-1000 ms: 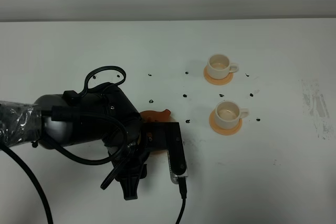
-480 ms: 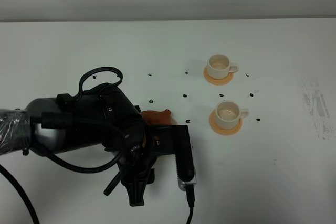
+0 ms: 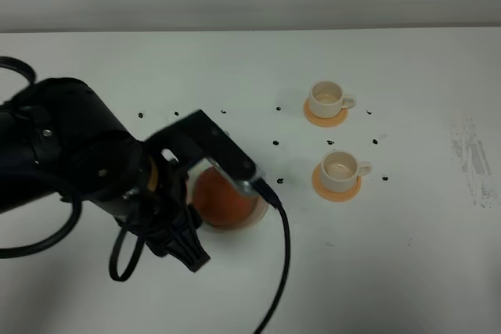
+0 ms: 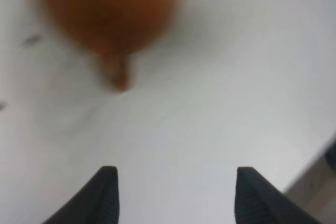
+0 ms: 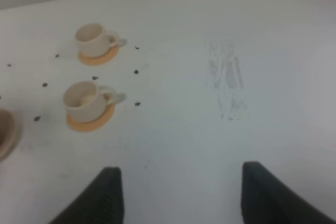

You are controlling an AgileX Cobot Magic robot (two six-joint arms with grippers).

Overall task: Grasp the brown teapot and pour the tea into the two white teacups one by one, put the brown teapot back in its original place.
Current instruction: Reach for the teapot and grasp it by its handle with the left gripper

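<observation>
The left claw stands apart and empty over the bare tabletop. Just beyond it, the brown teapot sits untouched. The right claw is also spread and empty. Right of the teapot, well apart, stand the far white teacup and the near white teacup.

teapot: on table, left | far teacup: on far coaster, right | near teacup: on near coaster, before far teacup

place: robot lab bench | evidence: bare white tabletop, black ink dots, cabled arm
</observation>
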